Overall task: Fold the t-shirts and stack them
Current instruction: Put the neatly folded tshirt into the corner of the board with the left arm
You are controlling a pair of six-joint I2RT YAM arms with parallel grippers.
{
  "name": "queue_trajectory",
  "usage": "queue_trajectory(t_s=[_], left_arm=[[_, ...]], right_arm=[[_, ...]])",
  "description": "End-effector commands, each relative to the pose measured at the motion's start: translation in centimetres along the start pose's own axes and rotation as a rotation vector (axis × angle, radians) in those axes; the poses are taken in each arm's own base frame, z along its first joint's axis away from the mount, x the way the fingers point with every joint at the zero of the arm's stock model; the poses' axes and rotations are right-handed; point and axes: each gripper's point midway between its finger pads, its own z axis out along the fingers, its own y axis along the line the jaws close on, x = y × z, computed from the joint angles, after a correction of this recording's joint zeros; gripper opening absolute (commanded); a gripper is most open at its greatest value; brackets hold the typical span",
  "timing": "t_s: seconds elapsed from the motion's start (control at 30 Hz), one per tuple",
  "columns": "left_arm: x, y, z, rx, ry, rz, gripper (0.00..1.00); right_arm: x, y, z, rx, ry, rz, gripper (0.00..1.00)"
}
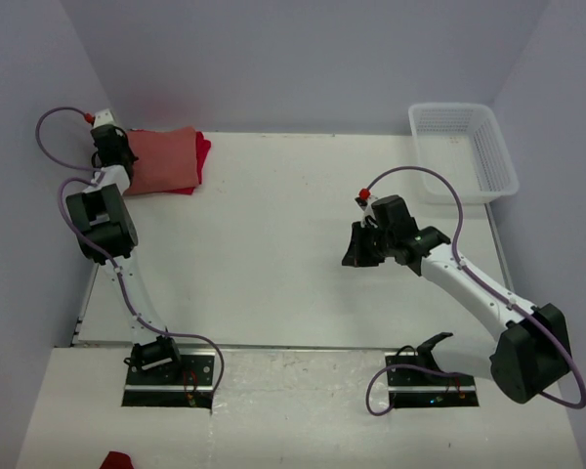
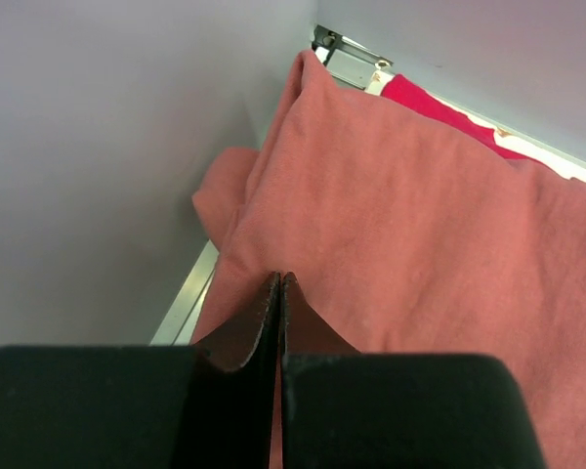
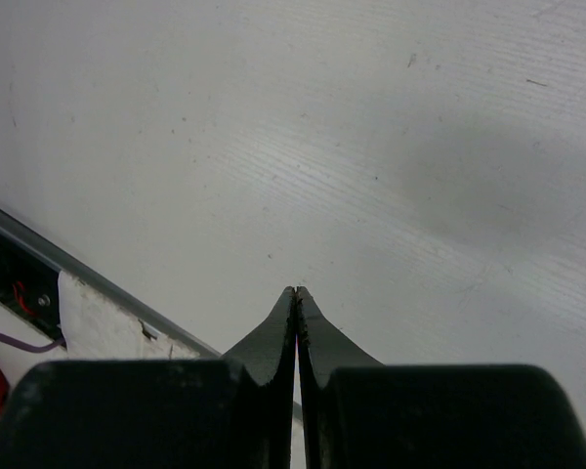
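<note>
stack status: salmon-pink t-shirt [image 1: 162, 161] lies folded on top of the red t-shirt [image 1: 201, 156], in the far-left corner of the worktop [image 1: 273, 254], right by the wall. we read that corner as the chosen stack spot. it leaves the middle free, and the folding looks about done.

left jaws are pressed together over the pink tee's wall-side edge, with no cloth visibly between them. we guess they're there to pat or nudge that edge flat, not to carry anything. right jaws are also closed and empty, hanging over bare worktop mid-table. likely parked so the right arm [image 1: 469, 283] keeps out of the left arm's [image 1: 103, 215] way.

white mesh basket [image 1: 504, 161] sits in the far-right corner, well apart from the stack.

what we can't see:
- the red tee is mostly buried. only its right edge and a strip on the far side show, so we can't judge its fold quality.
- the left arm covers the pink tee's left edge in the top view.
- the left wrist view shows a pink lump [image 2: 225, 191] bulging towards the wall. could be a sleeve or a loose fold, can't tell which.
- we can't tell whether the left tips touch the cloth.
- a red scrap [image 1: 117, 459] is cut off at the near edge of the top view. unidentifiable.
</note>
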Motion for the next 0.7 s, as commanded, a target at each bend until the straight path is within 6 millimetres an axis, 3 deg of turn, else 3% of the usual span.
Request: queue_trajectory(t_s=[0.0,0.2,0.37,0.47,0.67], left_arm=[[-1.4,1.3,0.3,-0.039,-0.055,-0.022,0.01],[-1.0,1.0,0.8,-0.020,-0.050,-0.008,0.11],[-2.5,-0.2,0.2,0.044,-0.081,-0.008,0.61],[-5.2,-1.9,-1.5,0.136,-0.154,-0.017,0.74],[-13.7,-5.9,-6.6,0.320,-0.321,-0.040,0.86]], right_arm=[[-1.4,0.9,-0.3,-0.019,-0.037,-0.017,0.00],[-1.2,0.7,-0.5,-0.012,-0.037,-0.016,0.00],[-1.4,0.8,-0.7,-0.013,-0.055,-0.023,0.00],[-1.6,0.9,-0.6,-0.023,-0.069,-0.029,0.00],[-1.8,1.4,-1.0,-0.032,-0.102,-0.046,0.00]])
